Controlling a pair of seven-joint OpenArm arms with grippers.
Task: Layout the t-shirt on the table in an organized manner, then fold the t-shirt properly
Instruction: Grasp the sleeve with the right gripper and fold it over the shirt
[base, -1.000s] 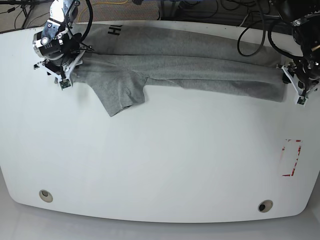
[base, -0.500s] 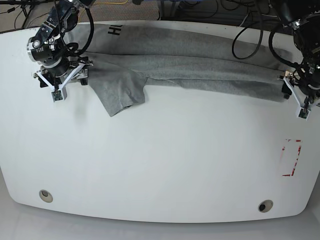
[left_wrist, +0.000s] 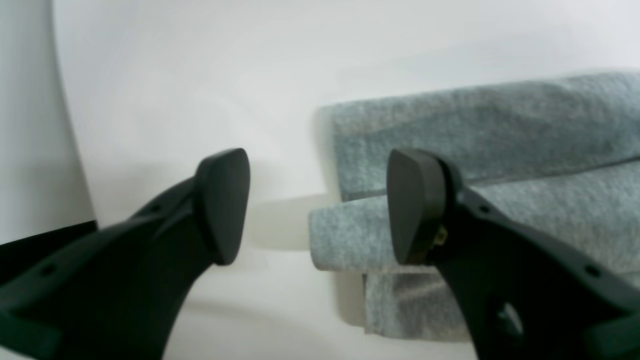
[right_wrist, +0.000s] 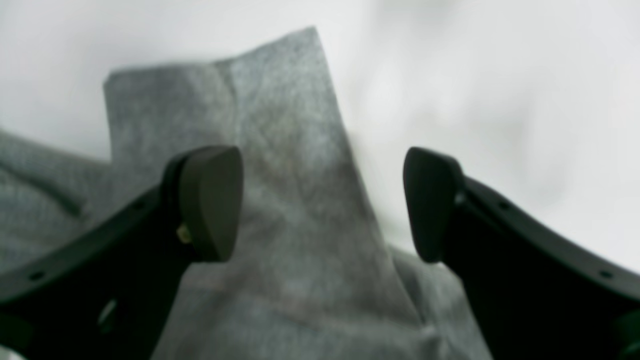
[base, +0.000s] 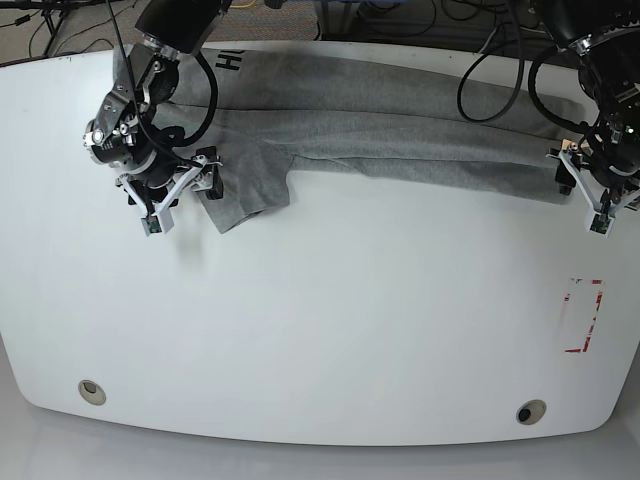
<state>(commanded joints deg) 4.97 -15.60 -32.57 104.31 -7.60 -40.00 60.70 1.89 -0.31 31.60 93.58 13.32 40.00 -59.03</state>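
The grey t-shirt (base: 390, 135) is laid in a long folded band across the far part of the white bench (base: 330, 330), with one sleeve (base: 245, 190) hanging forward near the band's left end in the base view. Black lettering (base: 229, 62) is seen at the far edge. Wide bare bench surface is left in front of the garment, marked only by two grommet holes (base: 91, 391) and a red-and-white rectangle (base: 583, 316).

The right pincer (right_wrist: 320, 205) is held over the sleeve, jaws spread apart, with nothing between them; its arm is angled down from the far left corner. The left pincer (left_wrist: 317, 205) is placed at the band's folded end (left_wrist: 345, 240) beside the bench edge, jaws likewise parted, cloth ungripped.
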